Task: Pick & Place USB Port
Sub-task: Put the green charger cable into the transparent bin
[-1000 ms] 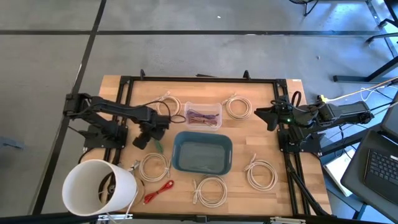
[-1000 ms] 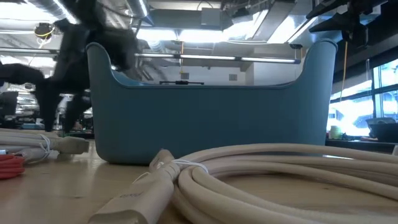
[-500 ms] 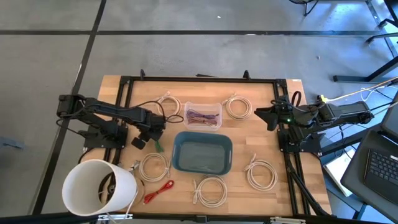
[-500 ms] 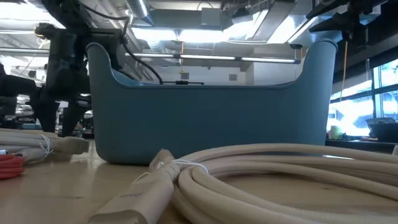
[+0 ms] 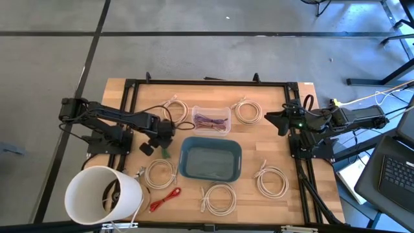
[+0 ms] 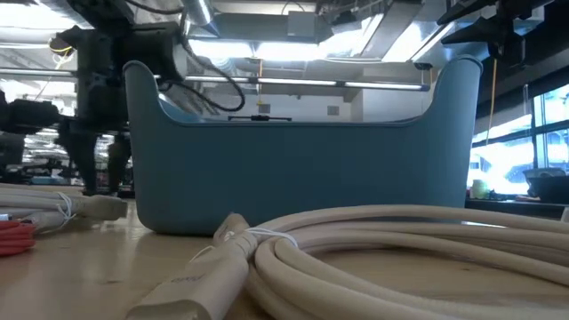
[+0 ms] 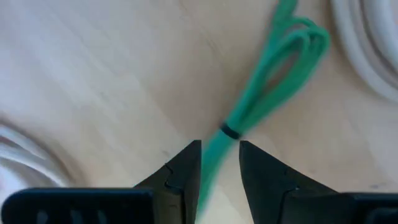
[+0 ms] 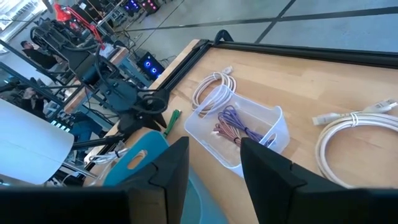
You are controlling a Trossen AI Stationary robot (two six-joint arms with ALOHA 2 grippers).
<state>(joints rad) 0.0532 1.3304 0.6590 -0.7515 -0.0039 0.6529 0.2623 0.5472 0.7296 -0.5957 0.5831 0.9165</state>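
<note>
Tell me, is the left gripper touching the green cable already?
Cannot tell. In the left wrist view the green cable runs between the left gripper fingers, but contact is not plain.

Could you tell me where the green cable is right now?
In the high view, the green cable lies left of the blue bin, with the left gripper over it.
</note>
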